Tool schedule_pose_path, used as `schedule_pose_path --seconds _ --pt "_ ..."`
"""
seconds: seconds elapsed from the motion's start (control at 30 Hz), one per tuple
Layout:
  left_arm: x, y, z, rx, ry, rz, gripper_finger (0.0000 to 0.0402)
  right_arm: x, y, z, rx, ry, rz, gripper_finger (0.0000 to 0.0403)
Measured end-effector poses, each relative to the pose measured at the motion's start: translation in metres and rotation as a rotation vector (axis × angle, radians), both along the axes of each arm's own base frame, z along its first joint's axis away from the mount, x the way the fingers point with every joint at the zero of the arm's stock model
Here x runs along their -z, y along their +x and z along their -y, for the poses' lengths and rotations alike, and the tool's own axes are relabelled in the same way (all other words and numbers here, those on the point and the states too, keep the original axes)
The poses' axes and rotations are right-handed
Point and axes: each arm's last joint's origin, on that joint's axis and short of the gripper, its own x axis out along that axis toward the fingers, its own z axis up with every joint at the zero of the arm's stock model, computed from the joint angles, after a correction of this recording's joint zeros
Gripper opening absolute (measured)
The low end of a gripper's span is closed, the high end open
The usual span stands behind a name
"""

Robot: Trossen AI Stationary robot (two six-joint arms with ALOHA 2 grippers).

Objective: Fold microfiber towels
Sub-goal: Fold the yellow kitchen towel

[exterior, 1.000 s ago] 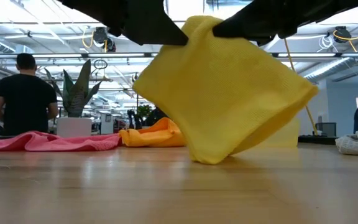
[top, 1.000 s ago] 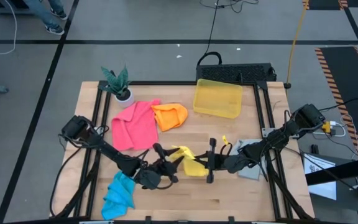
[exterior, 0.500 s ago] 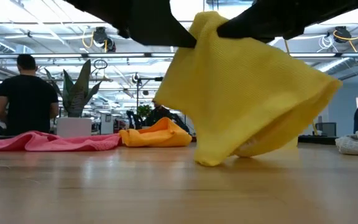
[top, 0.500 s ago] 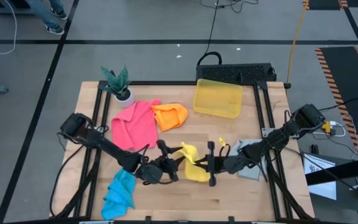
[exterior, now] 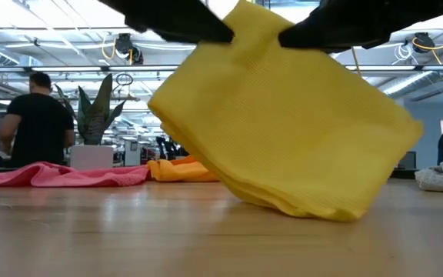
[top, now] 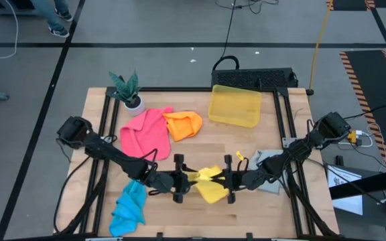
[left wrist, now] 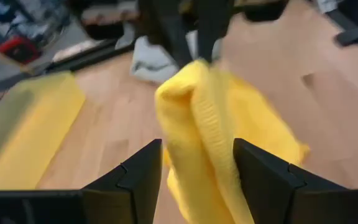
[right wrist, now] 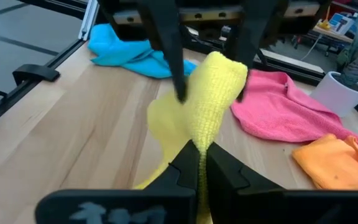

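1. I see the yellow towel (top: 208, 185) strung between both grippers near the table's (top: 246, 144) front edge, well in front of the bin (top: 234, 106).
2. It's bunched and doubled over, a thick rounded fold on top, its lower corner sagging onto the wood.
3. My right gripper (top: 230, 180) has its fingers pressed together, pinching the yellow towel's edge.
4. My left gripper (top: 179, 179) stands half open, fingers on either side of the fold.
5. Pink towel (top: 145, 133) and orange towel (top: 183, 124) lie just left of the bin, touching.
6. Blue towel (top: 129, 206) sits crumpled far front-left of the bin; grey towel (top: 271, 165) lies in front of the bin, to its right.
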Motion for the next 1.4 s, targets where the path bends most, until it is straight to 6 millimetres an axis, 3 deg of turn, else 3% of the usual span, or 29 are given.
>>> schedule_pose_path --seconds 0.3,0.57,0.83,1.03,1.13,1.4 --pt "0.006 0.003 -0.014 -0.045 -0.083 -0.066 0.02 0.0 0.0 0.0 -0.001 -0.002 0.001 0.0005" --pt "0.011 0.009 -0.023 0.08 -0.188 -0.126 0.02 0.0 -0.001 -0.002 -0.016 -0.027 0.001 0.0006" --pt "0.036 0.018 -0.018 0.143 -0.167 -0.171 0.02 0.0 -0.005 -0.008 -0.041 -0.047 0.0 0.0006" --pt "0.041 0.019 -0.016 0.159 -0.148 -0.178 0.0198 0.001 -0.007 -0.012 -0.055 -0.056 -0.01 0.0006" --pt "0.042 0.018 -0.014 0.165 -0.145 -0.183 0.0182 0.002 -0.008 -0.011 -0.049 -0.044 -0.018 0.0006" --pt "0.043 0.01 -0.002 0.113 -0.067 -0.187 0.0092 0.002 -0.008 -0.011 -0.038 -0.018 -0.022 0.0006"
